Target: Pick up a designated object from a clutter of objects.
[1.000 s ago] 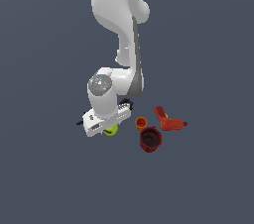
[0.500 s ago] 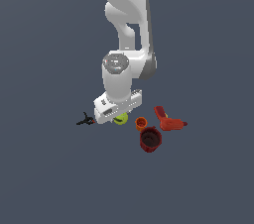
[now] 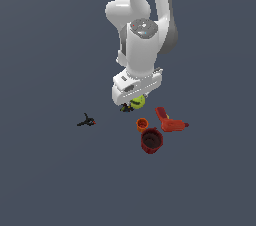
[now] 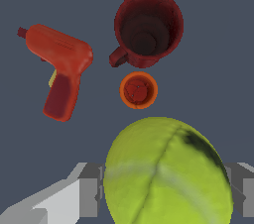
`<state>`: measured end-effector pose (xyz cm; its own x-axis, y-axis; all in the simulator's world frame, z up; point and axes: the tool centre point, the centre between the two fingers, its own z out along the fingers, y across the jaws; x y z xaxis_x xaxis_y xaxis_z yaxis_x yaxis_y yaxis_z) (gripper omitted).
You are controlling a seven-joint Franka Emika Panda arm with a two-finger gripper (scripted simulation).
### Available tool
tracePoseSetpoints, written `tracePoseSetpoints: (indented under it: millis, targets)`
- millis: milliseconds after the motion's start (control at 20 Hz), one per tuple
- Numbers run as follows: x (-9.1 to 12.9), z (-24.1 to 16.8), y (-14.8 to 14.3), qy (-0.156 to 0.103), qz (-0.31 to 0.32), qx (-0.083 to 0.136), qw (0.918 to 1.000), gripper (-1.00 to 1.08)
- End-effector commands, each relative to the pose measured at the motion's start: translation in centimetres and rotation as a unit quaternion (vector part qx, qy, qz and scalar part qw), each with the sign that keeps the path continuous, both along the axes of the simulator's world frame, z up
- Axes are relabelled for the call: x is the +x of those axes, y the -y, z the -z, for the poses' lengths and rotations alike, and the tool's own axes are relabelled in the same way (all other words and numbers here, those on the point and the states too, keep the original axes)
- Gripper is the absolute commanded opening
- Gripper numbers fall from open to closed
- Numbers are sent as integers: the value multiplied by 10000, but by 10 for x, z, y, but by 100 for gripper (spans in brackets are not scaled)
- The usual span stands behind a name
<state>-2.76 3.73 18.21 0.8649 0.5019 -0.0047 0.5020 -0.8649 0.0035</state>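
1. The end effector (image 3: pixel 134 101) is closed around the yellow-green tennis ball (image 3: pixel 137 102), a finger pad (image 4: pixel 88 197) pressed against each side of it in the wrist view.
2. Compared with 0.5 s ago, the arm (image 3: pixel 142 25) has swung toward the exterior view's right, and its wrist and hand appear higher in the frame.
3. The ball has travelled with it: it now sits tucked under the white hand, above and just beside the small orange cup (image 3: pixel 142 124); whether it has left the surface (image 3: pixel 50 170) cannot be told.
4. In the wrist view the ball (image 4: pixel 168 173) fills the foreground, its dark curved seam running across it.
5. A tiny black piece (image 3: pixel 86 121) that was partly beside the hand 0.5 s ago now lies well apart from it, toward the exterior view's left.
6. A 2nd black piece (image 3: pixel 125 109) shows just beside the ball.
7. The dark red cup (image 3: pixel 151 139), upright with its handle visible, and the red drill-like tool (image 3: pixel 169 120) keep their places, unchanged from both earlier frames.
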Motion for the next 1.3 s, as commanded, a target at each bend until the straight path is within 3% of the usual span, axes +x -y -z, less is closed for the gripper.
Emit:
tracePoseSetpoints:
  millis: [0,750,1250]
  targets:
    - [-11,-20,-18,8,1,-3,10000,-100]
    - [-74,-141,-127,6,-9,13,10000,-100]
    - [-94,-188,-169,9,-4,22,10000,-100]
